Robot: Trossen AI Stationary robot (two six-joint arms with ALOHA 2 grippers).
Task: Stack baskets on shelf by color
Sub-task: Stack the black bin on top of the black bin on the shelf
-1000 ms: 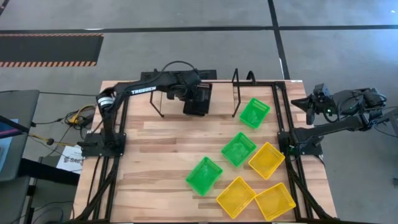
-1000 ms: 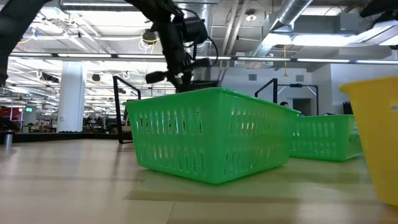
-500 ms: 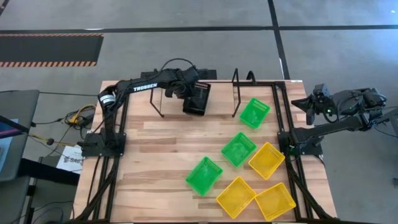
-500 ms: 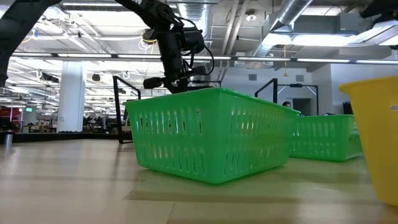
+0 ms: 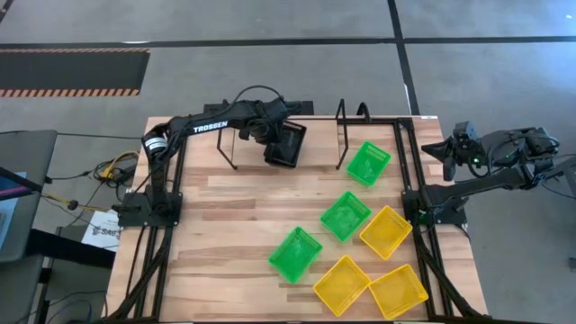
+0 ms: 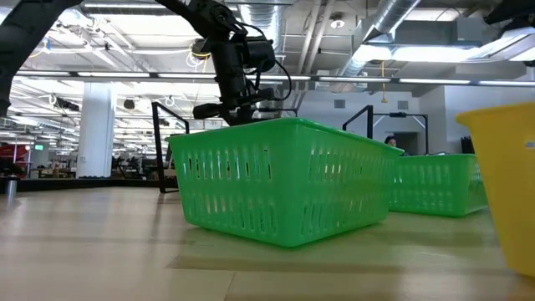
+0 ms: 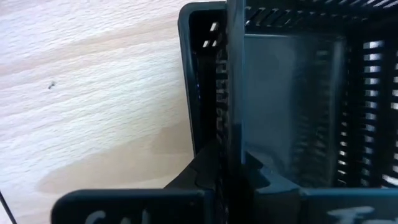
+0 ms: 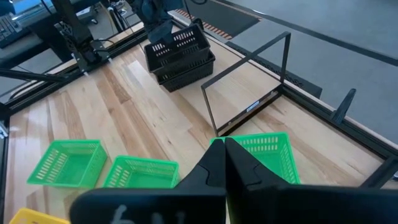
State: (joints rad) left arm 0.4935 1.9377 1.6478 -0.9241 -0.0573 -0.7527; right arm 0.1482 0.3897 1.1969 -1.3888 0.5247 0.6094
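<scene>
right, your left claw (image 5: 273, 137) sits at the far side of the bench (image 5: 234, 225), over the shelf (image 5: 324, 148), pinched tight on the wall of the top black basket (image 5: 286, 144). in the left wrist view that thin black mesh wall (image 7: 231, 93) runs straight between the fingers, which meet on it. the black baskets (image 8: 180, 57) sit nested in a pile on the shelf plank, between the two black wire uprights, toward the left one; from the right wrist view you can see the top one sits tilted and not fully seated in those under it. how many are in the pile you can't tell for sure.

your right claw (image 5: 447, 148) hangs off the right edge of the bench, well apart from everything, fingers (image 8: 219, 163) closed together and holding nothing.

three green baskets lie loose on the bench: one (image 5: 369, 163) just beside the right upright of the shelf, one (image 5: 345, 215) mid-bench, one (image 5: 295, 254) nearer the front. three yellow baskets sit to the front right: one (image 5: 386, 231) touching or almost touching the middle green one, two more (image 5: 342, 284) (image 5: 398, 292) side by side at the front edge.

in the low view the nearest green basket (image 6: 280, 180) fills the middle, with the left arm up behind it.
</scene>
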